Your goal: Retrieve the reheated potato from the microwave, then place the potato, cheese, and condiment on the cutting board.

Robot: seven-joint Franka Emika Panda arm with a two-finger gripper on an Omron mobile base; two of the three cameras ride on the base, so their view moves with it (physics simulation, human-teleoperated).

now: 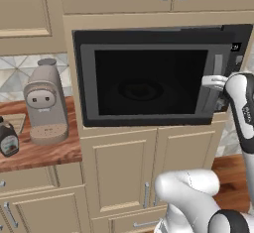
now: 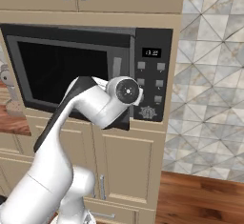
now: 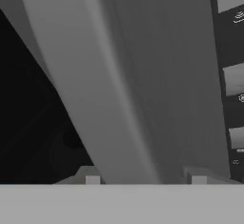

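The black microwave (image 1: 144, 78) (image 2: 71, 70) sits built into the beige cabinets, its glass door swung slightly ajar at the right side. My gripper (image 1: 214, 82) (image 3: 145, 178) is at the door's vertical grey handle (image 3: 119, 99) (image 2: 116, 68), one fingertip on each side of it, closed around it. The potato is hidden in the dark interior. The condiment (image 1: 7, 139), a dark bottle with a pale label, stands on the wooden counter at far left, in front of a corner of the pale cutting board (image 1: 15, 120). The cheese is out of view.
A beige coffee machine (image 1: 45, 103) stands on the countertop (image 1: 44, 155) just left of the microwave. The button panel (image 2: 151, 75) (image 3: 233, 80) lies right of the handle. Cabinet doors (image 1: 124, 172) are below, and tiled wall (image 2: 209, 99) is to the right.
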